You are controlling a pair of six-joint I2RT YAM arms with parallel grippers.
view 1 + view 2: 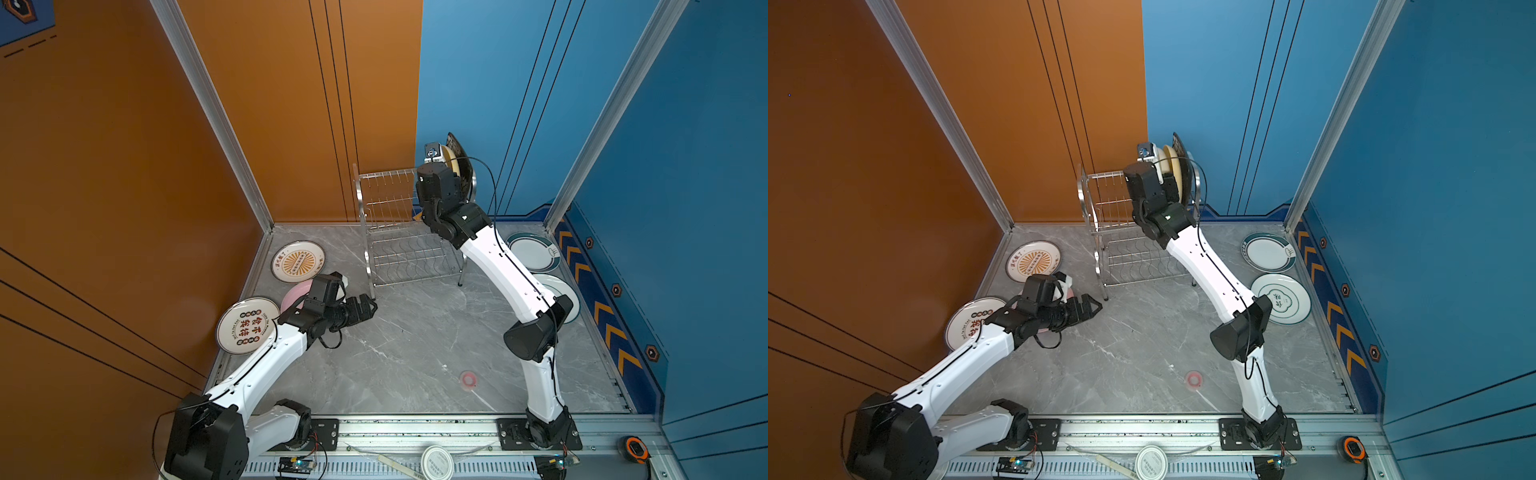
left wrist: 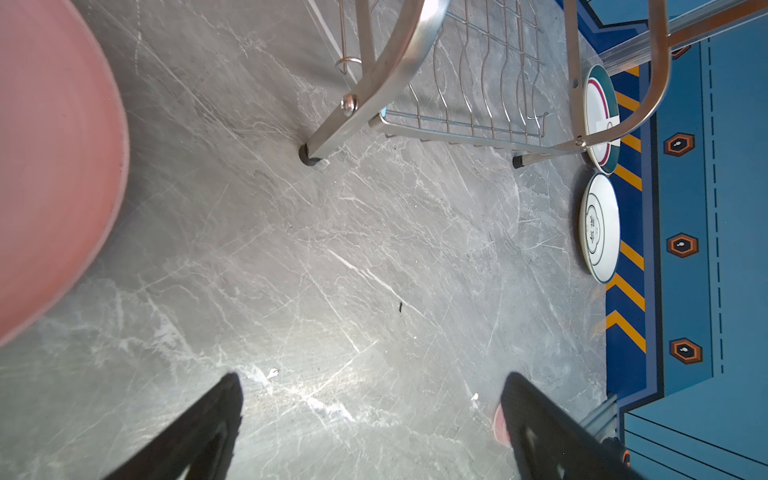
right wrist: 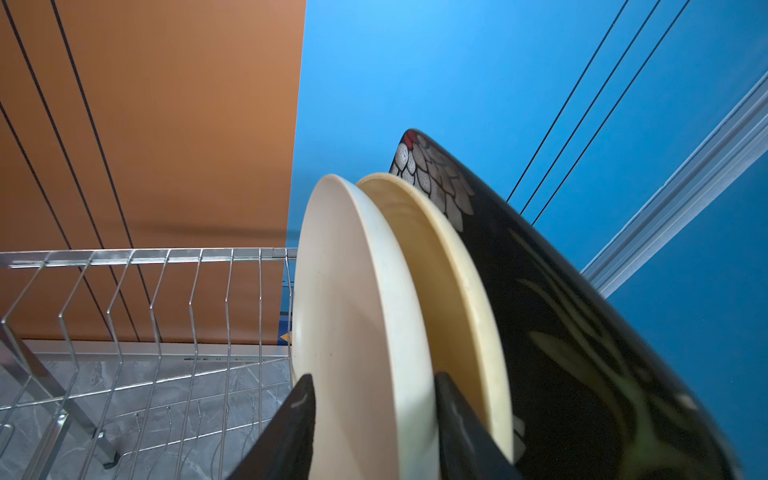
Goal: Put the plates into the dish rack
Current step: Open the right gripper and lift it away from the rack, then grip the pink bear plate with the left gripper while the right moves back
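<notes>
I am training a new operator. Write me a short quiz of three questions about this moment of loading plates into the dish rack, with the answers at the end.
1. How many plates stand on edge in the upper tier of the shiny steel wire dish rack?
2. True or false: the round pink plate stands in the rack.
3. Which plate is between the fingers of the right tool?
Key: 1: three. 2: false; it lies on the grey marble table. 3: the round cream-yellow plate nearest the tool; a second cream-yellow plate and a square black floral plate stand behind it.
</notes>
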